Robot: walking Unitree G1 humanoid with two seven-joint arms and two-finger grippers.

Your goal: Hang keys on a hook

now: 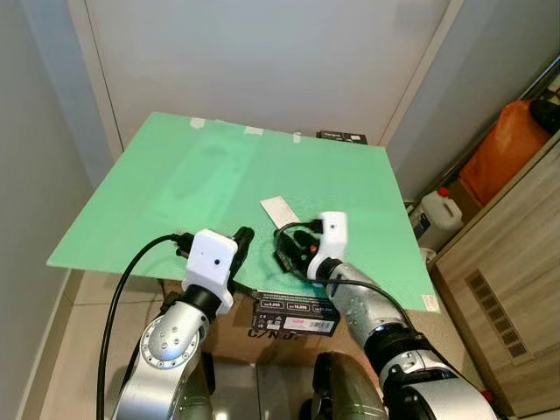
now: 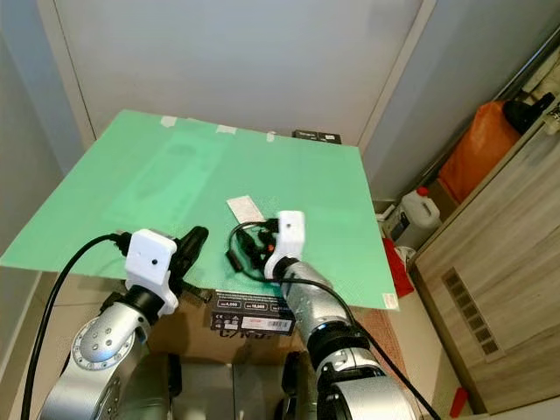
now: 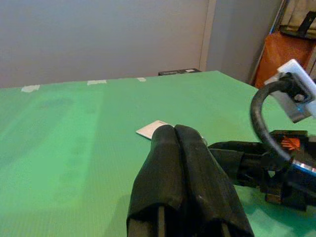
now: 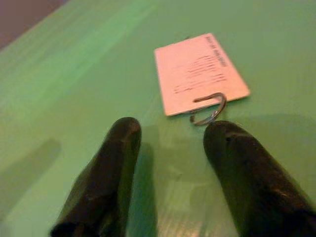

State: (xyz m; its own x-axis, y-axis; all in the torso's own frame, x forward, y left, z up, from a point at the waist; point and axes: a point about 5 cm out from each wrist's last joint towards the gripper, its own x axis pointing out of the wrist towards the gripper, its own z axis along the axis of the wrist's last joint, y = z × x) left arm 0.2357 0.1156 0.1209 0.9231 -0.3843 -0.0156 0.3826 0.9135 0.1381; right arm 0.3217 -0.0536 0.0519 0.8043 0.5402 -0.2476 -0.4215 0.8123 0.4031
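Key tag before right tool; fingers spread.

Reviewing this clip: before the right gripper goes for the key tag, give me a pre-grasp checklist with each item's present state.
1. Right gripper fingers open: ok.
2. White key tag lies flat on the green table: ok.
3. Metal ring ahead of the fingers, not yet between them: not ok.
4. Left gripper shut, beside the right arm, off the tag: ok.
5. Hook location known: cannot tell.
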